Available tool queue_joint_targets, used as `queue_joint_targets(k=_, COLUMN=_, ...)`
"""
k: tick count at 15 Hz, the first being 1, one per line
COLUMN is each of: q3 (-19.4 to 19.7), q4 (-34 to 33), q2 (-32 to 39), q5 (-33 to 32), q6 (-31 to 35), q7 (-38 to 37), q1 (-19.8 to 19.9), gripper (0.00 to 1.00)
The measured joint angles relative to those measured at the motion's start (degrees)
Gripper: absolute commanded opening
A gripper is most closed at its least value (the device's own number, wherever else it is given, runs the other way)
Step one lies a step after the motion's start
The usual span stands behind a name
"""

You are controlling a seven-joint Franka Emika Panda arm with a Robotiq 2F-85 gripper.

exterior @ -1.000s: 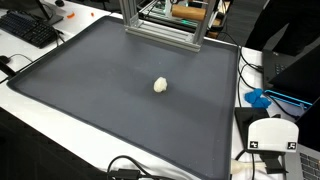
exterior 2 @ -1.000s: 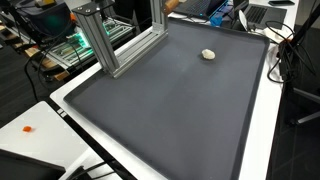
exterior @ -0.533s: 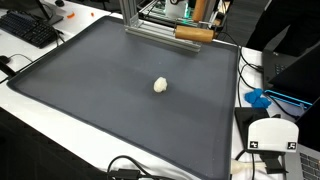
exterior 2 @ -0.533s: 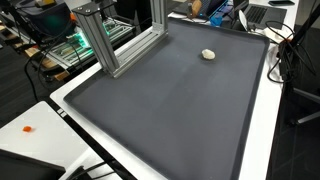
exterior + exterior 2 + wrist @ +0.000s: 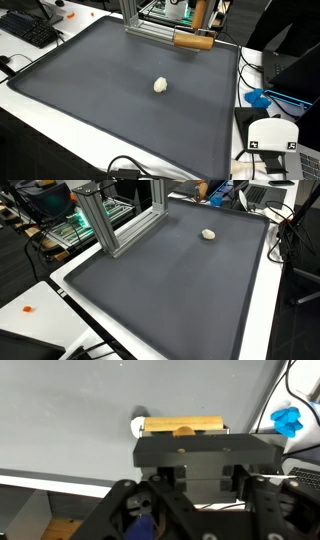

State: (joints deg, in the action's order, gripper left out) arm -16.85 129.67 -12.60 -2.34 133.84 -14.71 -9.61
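A wooden T-shaped tool, a horizontal bar (image 5: 193,40) on an upright handle (image 5: 198,12), hangs over the far edge of the dark grey mat (image 5: 110,90). In the wrist view the bar (image 5: 183,427) lies just beyond my gripper (image 5: 203,475), which seems shut on the handle. The gripper itself is above the frame in both exterior views. A small white lump (image 5: 160,85) lies near the mat's middle; it also shows in the other exterior view (image 5: 208,234) and in the wrist view (image 5: 138,427), beside the bar's end.
An aluminium frame (image 5: 160,25) stands on the mat's far edge, next to the tool. A keyboard (image 5: 28,27) lies off one corner. Blue cloth (image 5: 258,98) and a white device (image 5: 272,135) sit beside the mat. Cables run along the near edge.
The wooden tool was already in view a second ago. It has come further in at the far edge of the mat and moved slightly lower.
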Motion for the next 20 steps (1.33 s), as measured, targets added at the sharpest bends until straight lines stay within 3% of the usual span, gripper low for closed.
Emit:
queue_joint_targets(k=7, q3=0.88, q4=-1.09, q2=3.74, q5=-2.16, q6=3.21, q7=-2.92, q1=0.85, gripper=0.35)
queue_joint_targets(k=13, q3=3.07, q4=-6.87, q2=11.63, q5=-8.15, q6=3.53, q7=-7.36, q1=2.05, gripper=0.35)
queue_joint_targets(k=20, q3=5.52, q4=-12.97, q2=20.27, q5=-8.37, q6=2.84, q7=-8.14, q1=1.30, gripper=0.35)
